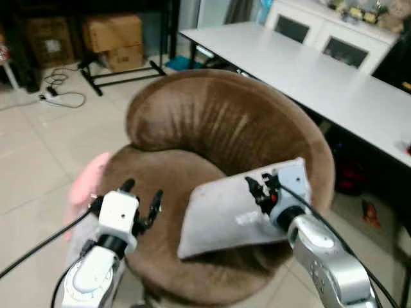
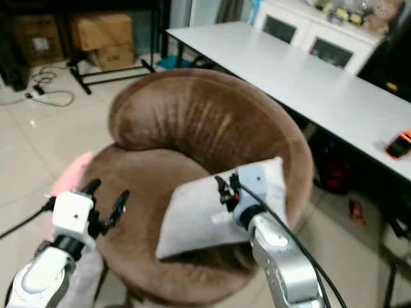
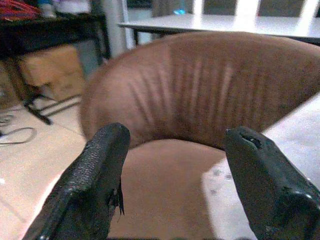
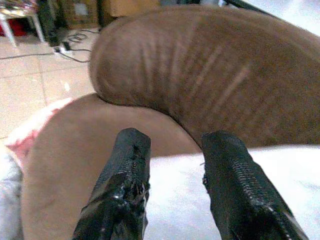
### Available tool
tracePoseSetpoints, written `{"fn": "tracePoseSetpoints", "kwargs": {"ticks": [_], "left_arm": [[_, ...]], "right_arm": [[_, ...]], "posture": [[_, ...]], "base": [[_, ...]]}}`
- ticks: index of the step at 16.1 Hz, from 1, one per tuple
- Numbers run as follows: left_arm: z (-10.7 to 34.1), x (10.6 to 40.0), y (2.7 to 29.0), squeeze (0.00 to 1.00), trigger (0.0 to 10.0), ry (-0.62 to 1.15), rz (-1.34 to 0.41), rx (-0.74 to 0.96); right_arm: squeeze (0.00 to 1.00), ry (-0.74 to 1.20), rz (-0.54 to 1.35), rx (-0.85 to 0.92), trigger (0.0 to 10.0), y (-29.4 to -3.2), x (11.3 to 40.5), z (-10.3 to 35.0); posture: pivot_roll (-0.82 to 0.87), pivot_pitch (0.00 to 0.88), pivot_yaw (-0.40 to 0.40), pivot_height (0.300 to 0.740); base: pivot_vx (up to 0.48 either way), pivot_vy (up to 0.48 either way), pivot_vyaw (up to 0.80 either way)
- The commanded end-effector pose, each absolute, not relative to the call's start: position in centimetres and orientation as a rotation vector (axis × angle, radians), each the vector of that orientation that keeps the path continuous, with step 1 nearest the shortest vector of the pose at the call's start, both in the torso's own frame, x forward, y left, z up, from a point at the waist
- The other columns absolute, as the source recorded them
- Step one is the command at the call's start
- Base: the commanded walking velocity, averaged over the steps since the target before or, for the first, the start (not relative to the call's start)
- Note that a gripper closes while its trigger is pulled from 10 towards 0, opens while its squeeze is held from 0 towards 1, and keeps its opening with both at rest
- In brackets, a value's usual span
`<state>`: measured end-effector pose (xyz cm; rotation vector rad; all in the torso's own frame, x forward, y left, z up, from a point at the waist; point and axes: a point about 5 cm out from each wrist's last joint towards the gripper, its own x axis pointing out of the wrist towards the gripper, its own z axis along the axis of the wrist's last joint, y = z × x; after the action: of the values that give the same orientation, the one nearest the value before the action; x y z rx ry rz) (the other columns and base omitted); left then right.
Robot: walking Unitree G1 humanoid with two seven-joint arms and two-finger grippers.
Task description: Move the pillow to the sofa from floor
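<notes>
Setting: tiled living-room floor (image 1: 38,147); long white table (image 1: 308,70) at right, cardboard boxes (image 1: 112,38) at rear.

Item 1: round brown velvet tub sofa (image 1: 212,122), curved backrest.

Item 2: pale grey rectangular pillow (image 1: 225,215), lying on the sofa seat, leaning toward the robot's right-hand rim; off the floor.

Item 3: right gripper (image 1: 262,187), over the pillow's upper face, fingers parted with nothing between them; contact with the fabric cannot be told.

Item 4: left gripper (image 1: 142,196), above the seat's left side, fingers spread wide, empty.

Item 5: pink soft object (image 1: 87,183) beside the sofa on the floor.

Status: placement judged essentially done; only withdrawal of the arms appears left.
</notes>
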<state>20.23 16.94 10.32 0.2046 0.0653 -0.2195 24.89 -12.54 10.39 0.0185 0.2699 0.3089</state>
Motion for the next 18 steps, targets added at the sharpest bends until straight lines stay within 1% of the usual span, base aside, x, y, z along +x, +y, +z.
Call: {"fn": "tracePoseSetpoints", "kwargs": {"ticks": [1, 2, 11, 16, 18], "left_arm": [[10.58, 20.10, 16.63, 0.00, 10.0, 0.051, -0.218, 0.204], [10.59, 20.08, 16.65, 0.00, 10.0, 0.050, -0.217, 0.205], [10.64, 20.24, 16.82, 0.00, 10.0, 0.051, -0.213, 0.215], [10.36, 20.04, 16.82, 0.00, 10.0, 0.063, -0.220, 0.230], [10.23, 19.99, 16.85, 0.00, 10.0, 0.068, -0.223, 0.237]], "right_arm": [[0.00, 0.267, 0.301, 0.005, 10.0, -13.14, 24.98, 10.71], [0.00, 0.265, 0.300, 0.003, 10.0, -13.19, 25.02, 10.72], [0.00, 0.263, 0.254, 0.019, 10.0, -13.94, 25.17, 10.67], [0.00, 0.281, 0.262, 0.033, 10.0, -13.79, 24.68, 10.39], [0.00, 0.291, 0.259, 0.038, 10.0, -13.79, 24.57, 10.26]], "posture": [[0.02, 0.000, -0.153, 0.740], [0.02, 0.000, -0.153, 0.740], [0.02, 0.000, -0.150, 0.740], [0.01, 0.000, -0.149, 0.740], [0.01, 0.000, -0.146, 0.740]], "base": [[0.000, 0.386, 0.80], [0.000, 0.386, 0.80], [0.000, 0.385, 0.00], [0.000, 0.383, -0.80], [0.000, 0.384, 0.00]]}}
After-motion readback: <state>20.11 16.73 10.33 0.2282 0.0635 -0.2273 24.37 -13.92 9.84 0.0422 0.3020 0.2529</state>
